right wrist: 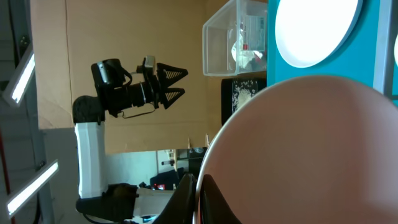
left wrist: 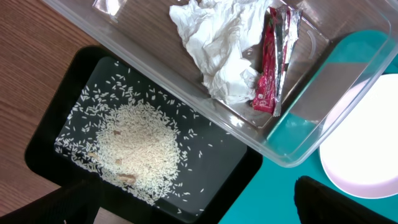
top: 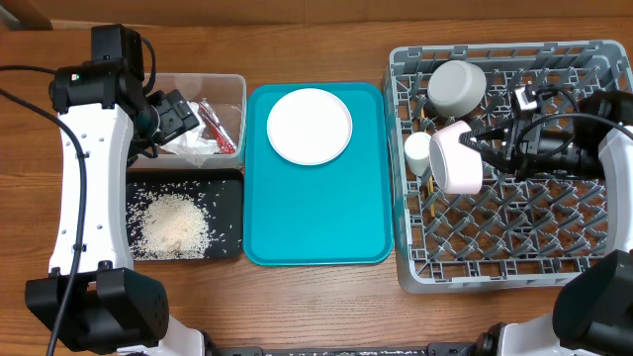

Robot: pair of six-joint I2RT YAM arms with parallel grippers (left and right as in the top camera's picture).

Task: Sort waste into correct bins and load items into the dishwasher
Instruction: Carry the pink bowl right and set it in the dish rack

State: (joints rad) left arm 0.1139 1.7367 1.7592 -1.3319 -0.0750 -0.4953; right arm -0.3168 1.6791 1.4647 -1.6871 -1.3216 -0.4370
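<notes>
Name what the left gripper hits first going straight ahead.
Probably the black tray, near its rice beside the clear tub; height is unclear, so the tub's rim might come first.

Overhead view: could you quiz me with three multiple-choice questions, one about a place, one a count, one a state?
1. Where is the small red foil snack wrapper?
A) in the clear plastic rectangular tub
B) on the teal serving tray
C) in the grey plastic dish rack

2. How many dishes lie on the teal tray?
A) none
B) one
C) three

3. The right gripper is:
A) open and empty
B) shut on the pale pink bowl
C) shut on a fork

Answers:
1 A, it lies beside the crumpled white tissue inside the tub.
2 B, only the pale round plate is there.
3 B, it pinches the bowl's rim over the rack.
</notes>
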